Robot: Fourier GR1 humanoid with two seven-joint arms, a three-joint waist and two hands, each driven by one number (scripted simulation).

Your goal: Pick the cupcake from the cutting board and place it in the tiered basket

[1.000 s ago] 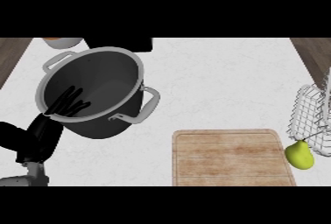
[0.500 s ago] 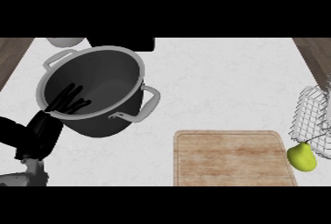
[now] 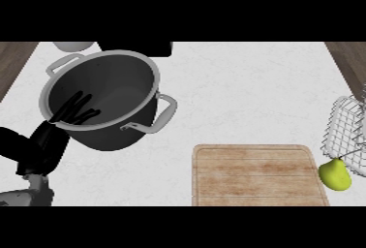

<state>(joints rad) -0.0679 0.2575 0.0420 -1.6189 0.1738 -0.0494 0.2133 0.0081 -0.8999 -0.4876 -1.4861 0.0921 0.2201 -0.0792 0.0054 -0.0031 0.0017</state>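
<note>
At the frame's left, the left hand (image 3: pixel 44 145) reaches over the rim of a large pot (image 3: pixel 107 99), its straight fingers (image 3: pixel 77 107) spread inside. The cutting board (image 3: pixel 259 175) lies bare at lower centre; no cupcake shows anywhere. The wire basket (image 3: pixel 350 130) stands at the right edge, a pear (image 3: pixel 334 174) just beside it.

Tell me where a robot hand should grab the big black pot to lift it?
Probably by its two loop handles. The pot stands upright with one handle sticking out toward the cutting board and another handle on the far-left rim. The left hand has its fingers straight, over the rim and inside, so the right-side handle is the free one, reached from the right.
</note>
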